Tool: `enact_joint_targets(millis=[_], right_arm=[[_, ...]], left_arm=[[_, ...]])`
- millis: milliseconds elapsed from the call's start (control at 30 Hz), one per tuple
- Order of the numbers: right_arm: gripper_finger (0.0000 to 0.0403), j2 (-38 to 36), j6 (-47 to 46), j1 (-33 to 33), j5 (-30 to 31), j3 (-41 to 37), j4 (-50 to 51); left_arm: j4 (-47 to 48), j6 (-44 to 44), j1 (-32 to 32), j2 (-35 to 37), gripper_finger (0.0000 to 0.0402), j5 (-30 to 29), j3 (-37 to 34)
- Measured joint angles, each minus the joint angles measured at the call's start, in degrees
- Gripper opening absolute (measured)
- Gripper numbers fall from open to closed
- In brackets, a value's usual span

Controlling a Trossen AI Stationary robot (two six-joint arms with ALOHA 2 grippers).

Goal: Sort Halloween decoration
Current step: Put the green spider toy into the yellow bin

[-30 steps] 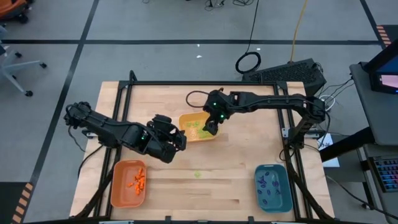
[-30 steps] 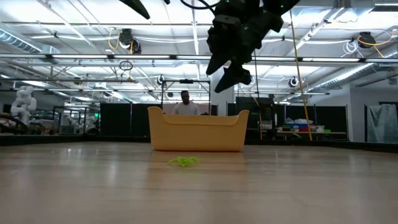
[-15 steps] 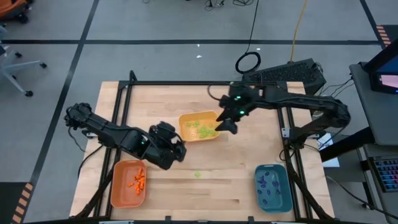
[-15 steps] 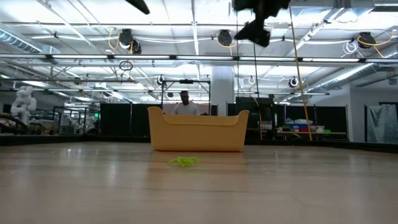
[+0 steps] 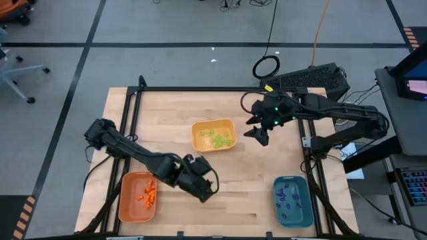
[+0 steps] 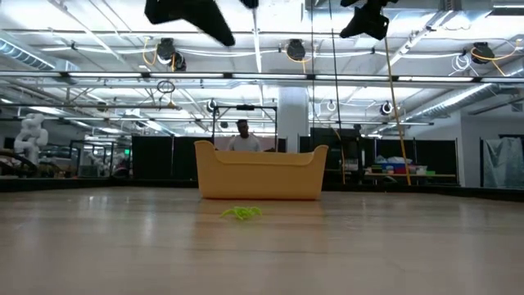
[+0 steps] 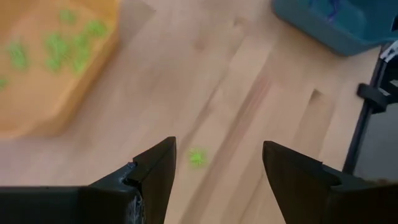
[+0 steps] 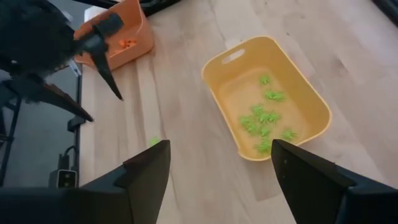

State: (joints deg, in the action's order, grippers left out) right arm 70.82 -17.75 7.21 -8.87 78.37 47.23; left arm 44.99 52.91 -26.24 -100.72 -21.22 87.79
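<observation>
On the pale wooden table (image 5: 247,180), one light green decoration piece (image 7: 198,157) lies loose, near the yellow rectangular tray (image 5: 213,135). Your left gripper (image 7: 214,167) hovers above it, jaws apart and empty; centre it, descend straight. The right gripper (image 8: 221,163) waits open beside the tray.

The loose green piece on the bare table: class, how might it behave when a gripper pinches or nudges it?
The green piece looks tiny and spindly, so probably very light and apt to skid if nudged. Its thin, splayed legs suggest soft plastic that may flex. It lies flat, so rolling seems unlikely.
</observation>
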Motion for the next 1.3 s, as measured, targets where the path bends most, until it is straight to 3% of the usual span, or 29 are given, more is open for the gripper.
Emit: enact_joint_targets(millis=[167, 567, 767, 900, 1100, 1300], right_arm=[[0.0265, 0.0, -1.2, -1.3, 0.0, 0.0, 0.1], [0.0265, 0.0, 2.0, -2.2, -0.1, 0.0, 2.0], [0.0265, -0.3, 1.9, -2.4, -4.9, 0.0, 2.0], [0.0265, -0.3, 2.0, -3.2, -5.0, 0.0, 2.0], [0.0265, -0.3, 4.2, -4.0, -5.0, 0.0, 2.0], [0.0265, -0.3, 5.2, -4.0, -5.0, 0.0, 2.0]], left_arm=[[-0.4, 5.0, 0.0, -2.8, 0.0242, 2.6, 0.0], [-3.1, 6.8, -2.2, -12.9, 0.0242, 3.1, 0.0], [-9.4, 8.1, -4.0, -16.6, 0.0242, 3.6, 0.0], [-9.9, 6.8, -4.2, -17.9, 0.0242, 3.5, 0.0], [-10.2, 6.8, -4.2, -18.0, 0.0242, 1.1, 0.0], [-9.9, 12.7, -4.1, -18.2, 0.0242, -4.2, 0.0]])
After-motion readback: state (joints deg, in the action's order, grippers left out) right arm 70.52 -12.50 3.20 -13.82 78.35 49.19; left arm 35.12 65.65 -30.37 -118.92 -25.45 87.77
